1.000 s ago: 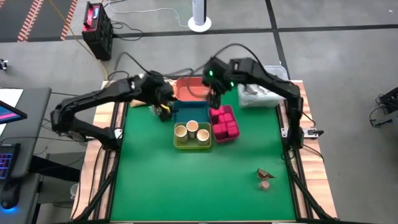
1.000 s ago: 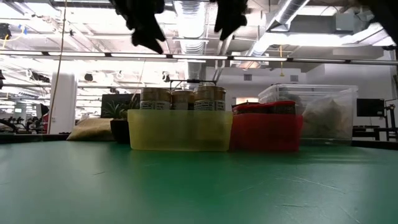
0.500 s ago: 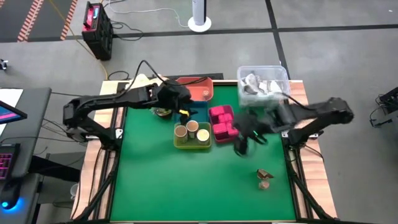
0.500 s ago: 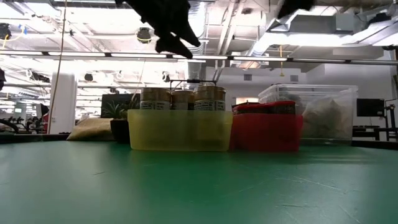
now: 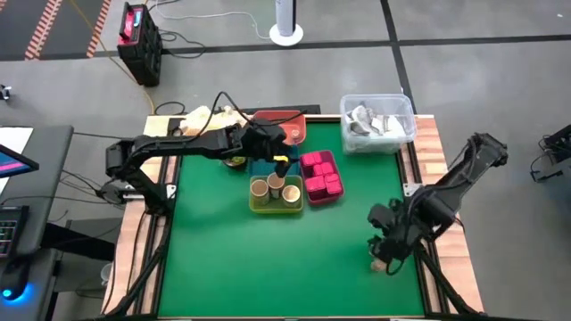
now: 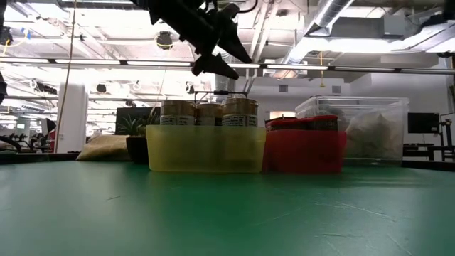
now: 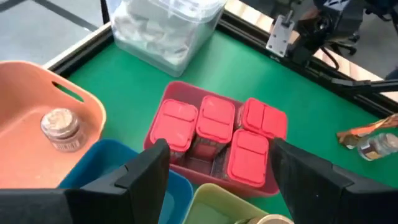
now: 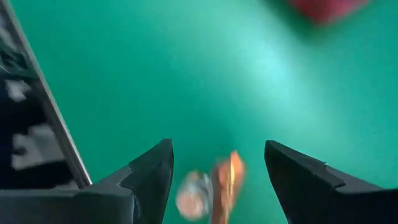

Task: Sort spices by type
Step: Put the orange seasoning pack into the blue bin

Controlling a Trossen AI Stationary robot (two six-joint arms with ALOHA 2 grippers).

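Several magenta square blocks [image 5: 321, 173] [image 7: 214, 127] fill a red tray. Three round tan jars [image 5: 275, 189] [image 6: 206, 112] stand in a yellow-green tray. One more jar [image 7: 60, 127] stands in the orange tray. The brown lumps [image 5: 381, 264] lie on the green mat near the right edge; they show blurred in the right wrist view [image 8: 225, 182]. My left gripper [image 5: 278, 161] [image 7: 214, 171] hovers open above the blue tray, beside the blocks. My right gripper [image 5: 386, 245] [image 8: 214, 165] is open well above the lumps and partly hides them.
A blue tray [image 5: 264, 159] sits behind the yellow-green tray [image 6: 205, 148]. The orange tray [image 5: 287, 126] and a clear lidded box [image 5: 376, 119] are at the far edge. A small potted plant [image 5: 234, 161] stands left of the blue tray. Bare green mat [image 5: 241, 259] lies toward the near edge.
My right gripper has swung from above the trays at the far side toward the near right edge and come down over the brown lumps. My left gripper has moved toward the table's right, from near the plant to above the blue tray.
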